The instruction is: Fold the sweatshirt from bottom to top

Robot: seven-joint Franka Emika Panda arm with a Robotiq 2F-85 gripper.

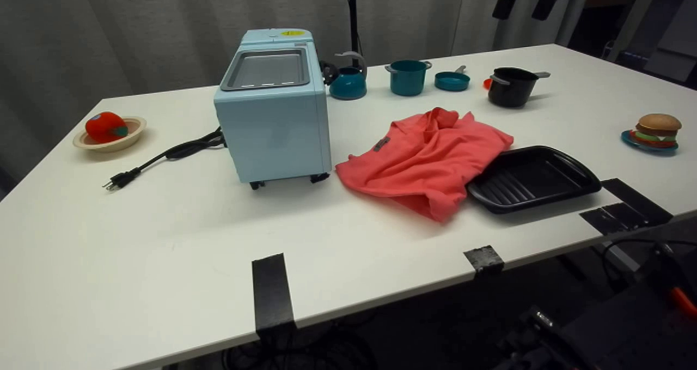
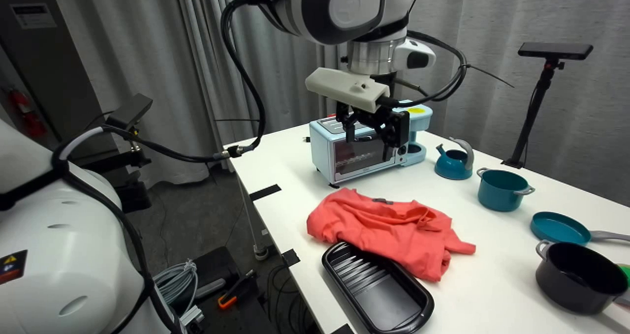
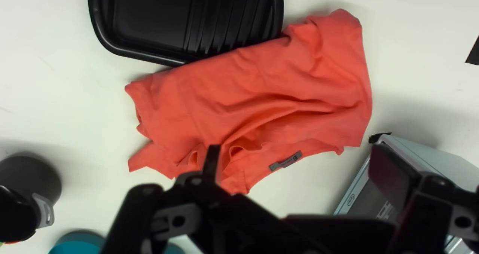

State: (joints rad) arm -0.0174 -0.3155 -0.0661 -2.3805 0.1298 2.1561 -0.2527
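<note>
The coral-red sweatshirt (image 1: 430,155) lies wrinkled and bunched on the white table (image 1: 179,250), with its collar and small grey tag facing up. It also shows in an exterior view (image 2: 379,226) and in the wrist view (image 3: 258,89). One side of it touches and slightly overlaps the rim of the black tray. No printed graphic shows. My gripper (image 2: 371,144) is open and empty, high above the table; its fingertips also show at the top of an exterior view (image 1: 521,11). In the wrist view the spread fingers (image 3: 299,156) frame the collar end of the sweatshirt.
A light-blue boxy appliance (image 1: 272,119) stands close beside the sweatshirt. The black tray (image 2: 379,294) lies against its other side. A teal kettle (image 2: 453,164), teal pot (image 2: 502,191), teal pan (image 2: 558,228) and black pot (image 2: 581,277) stand beyond. A toy burger (image 1: 656,130) sits farther off.
</note>
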